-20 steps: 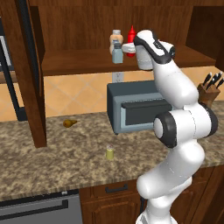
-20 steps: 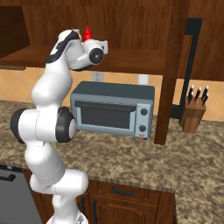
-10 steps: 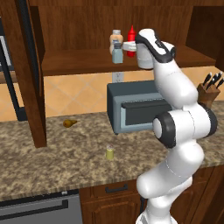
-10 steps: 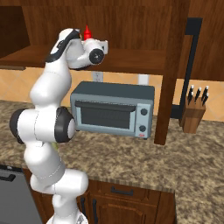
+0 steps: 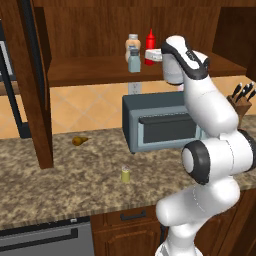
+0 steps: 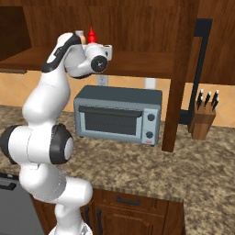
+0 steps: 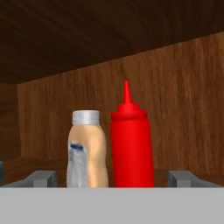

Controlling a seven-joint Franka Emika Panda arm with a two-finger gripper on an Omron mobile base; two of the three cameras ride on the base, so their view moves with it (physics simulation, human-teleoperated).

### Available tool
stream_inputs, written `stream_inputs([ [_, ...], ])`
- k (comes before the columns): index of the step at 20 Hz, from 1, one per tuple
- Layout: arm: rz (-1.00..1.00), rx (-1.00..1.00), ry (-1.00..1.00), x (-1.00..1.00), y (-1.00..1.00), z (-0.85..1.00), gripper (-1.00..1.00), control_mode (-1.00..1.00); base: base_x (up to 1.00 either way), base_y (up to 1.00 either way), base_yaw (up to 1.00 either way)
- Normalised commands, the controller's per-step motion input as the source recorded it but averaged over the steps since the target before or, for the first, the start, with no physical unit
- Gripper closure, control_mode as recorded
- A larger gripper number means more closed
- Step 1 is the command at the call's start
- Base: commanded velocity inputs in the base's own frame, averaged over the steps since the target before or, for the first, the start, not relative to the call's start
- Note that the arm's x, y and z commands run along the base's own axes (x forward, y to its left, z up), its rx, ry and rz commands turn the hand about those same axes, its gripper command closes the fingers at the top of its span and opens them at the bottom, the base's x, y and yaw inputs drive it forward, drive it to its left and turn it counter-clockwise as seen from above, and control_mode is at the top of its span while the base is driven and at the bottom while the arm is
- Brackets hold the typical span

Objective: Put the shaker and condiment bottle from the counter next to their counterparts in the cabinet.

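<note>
A: What are the jaws (image 7: 109,179) doing?
B: Standing wide apart, gripping nothing; the red condiment bottle (image 7: 131,144) is standing between them on the cabinet shelf (image 5: 90,75), beside the tan bottle (image 7: 87,151).

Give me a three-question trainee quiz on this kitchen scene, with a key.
1. True or false: the red condiment bottle stands on the cabinet shelf beside the tan bottle.
2. Where is the small yellow-green shaker? A. on the counter B. in the cabinet C. on the toaster oven
3. Fill in: the gripper stands ____, its fingers either side of the bottles, holding nothing.

Key: 1 true; 2 A; 3 open
</note>
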Motion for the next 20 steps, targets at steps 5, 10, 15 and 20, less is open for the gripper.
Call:
stream_inputs([
  [5,-0.05,0.03,0.0,-0.6,-0.03,0.08,-1.0,-1.0,0.0,0.0,0.0],
  [10,-0.05,0.02,0.0,-0.6,-0.01,0.08,-1.0,-1.0,0.0,0.0,0.0],
  [15,-0.08,0.04,0.01,-0.64,0.0,0.09,-1.0,-1.0,0.0,0.0,0.0],
  [20,-0.16,0.09,0.04,-0.81,-0.09,0.02,-1.0,-1.0,0.0,0.0,0.0],
])
